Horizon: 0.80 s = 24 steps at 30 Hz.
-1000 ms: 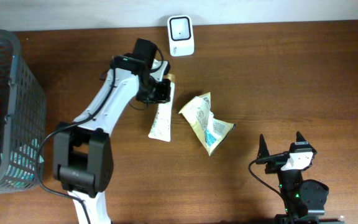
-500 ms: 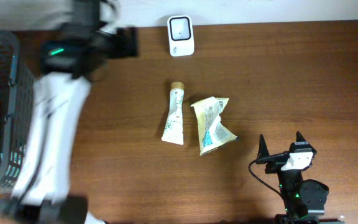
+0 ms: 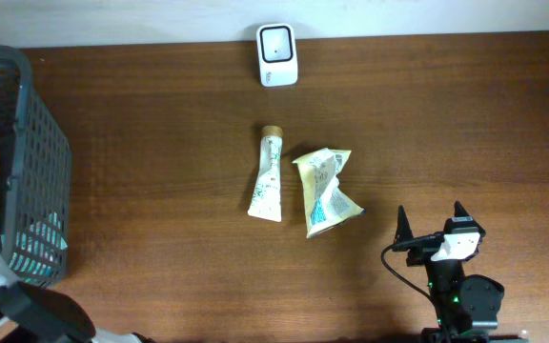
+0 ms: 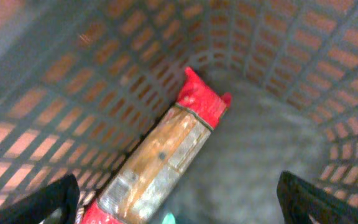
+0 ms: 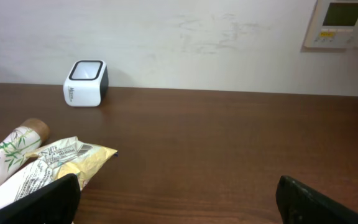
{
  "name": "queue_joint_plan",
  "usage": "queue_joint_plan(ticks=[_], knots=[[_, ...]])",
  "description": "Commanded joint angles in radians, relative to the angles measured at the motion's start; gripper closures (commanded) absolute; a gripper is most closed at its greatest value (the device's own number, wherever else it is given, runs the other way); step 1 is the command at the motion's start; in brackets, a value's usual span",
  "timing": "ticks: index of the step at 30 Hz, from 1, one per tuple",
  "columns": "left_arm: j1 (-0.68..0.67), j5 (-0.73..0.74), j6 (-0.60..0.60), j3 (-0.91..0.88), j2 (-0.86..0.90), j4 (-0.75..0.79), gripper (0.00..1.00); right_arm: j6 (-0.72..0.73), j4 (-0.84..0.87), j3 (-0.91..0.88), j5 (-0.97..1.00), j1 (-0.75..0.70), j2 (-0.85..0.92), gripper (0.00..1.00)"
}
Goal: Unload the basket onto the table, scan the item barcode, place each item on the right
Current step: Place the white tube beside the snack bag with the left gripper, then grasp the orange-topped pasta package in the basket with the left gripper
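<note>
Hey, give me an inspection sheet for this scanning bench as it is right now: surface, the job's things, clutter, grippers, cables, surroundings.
Surface: brown wooden table, no spill seen.
Job's things: white scanner at the far edge; tube and crumpled packet lying close together mid-table; grey basket at the left, with a red-ended packet inside.
Clutter: nothing seen.
Grippers: left gripper open and empty, above the basket; right gripper open and empty, near the front edge.
Cables: black cable looped beside the right arm.
Surroundings: white wall with a wall panel.
</note>
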Motion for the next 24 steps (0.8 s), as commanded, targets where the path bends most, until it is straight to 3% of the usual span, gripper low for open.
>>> queue_joint_plan(ticks=[1,4,7,11,18,20,21,23,24], knots=[[0.026,0.029,0.340,-0.070,0.118,0.053,0.00,0.011,-0.004,-0.006,-0.002,-0.007,-0.006,0.01],[0.056,0.044,0.362,-0.071,0.235,0.103,0.01,0.011,-0.004,-0.006,-0.002,-0.007,-0.006,0.01],[0.069,0.040,0.544,-0.071,0.330,0.107,0.01,0.011,-0.003,-0.006,-0.002,-0.007,-0.006,0.01],[0.082,-0.076,0.546,-0.071,0.401,0.127,0.01,0.011,-0.004,-0.006,-0.002,-0.007,-0.006,0.01],[0.109,-0.094,0.541,-0.072,0.494,0.154,0.00,0.011,-0.003,-0.006,-0.002,-0.007,-0.006,0.01],[0.109,-0.079,0.530,-0.074,0.517,0.148,0.29,0.011,-0.004,-0.006,-0.002,-0.007,-0.006,0.02],[0.108,-0.040,0.530,-0.074,0.519,0.148,0.65,0.011,-0.003,-0.006,-0.002,-0.007,-0.006,0.01],[0.108,-0.042,0.530,-0.074,0.519,0.148,0.86,0.011,-0.003,-0.006,-0.002,-0.007,-0.006,0.01],[0.107,-0.041,0.530,-0.074,0.519,0.147,0.91,0.011,-0.004,-0.006,-0.002,-0.007,-0.006,0.01]])
